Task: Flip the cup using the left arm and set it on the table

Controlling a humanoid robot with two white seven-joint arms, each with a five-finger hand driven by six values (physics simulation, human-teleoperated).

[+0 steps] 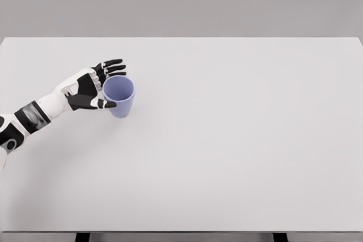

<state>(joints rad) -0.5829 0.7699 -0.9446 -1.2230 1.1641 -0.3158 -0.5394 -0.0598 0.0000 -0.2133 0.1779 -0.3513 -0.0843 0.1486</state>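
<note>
A pale blue cup (119,97) stands upright on the white table (238,140), left of the middle, with its mouth facing up and its inside showing. My left hand (115,85) lies against the cup's left side. Its fingers (113,67) stretch out straight past the far side of the rim, and the thumb (105,104) touches the near side of the cup wall. The fingers are spread and not wrapped around the cup. My right arm does not show.
The table's far edge runs across the top of the view and its front edge along the bottom. A plain grey wall stands behind it.
</note>
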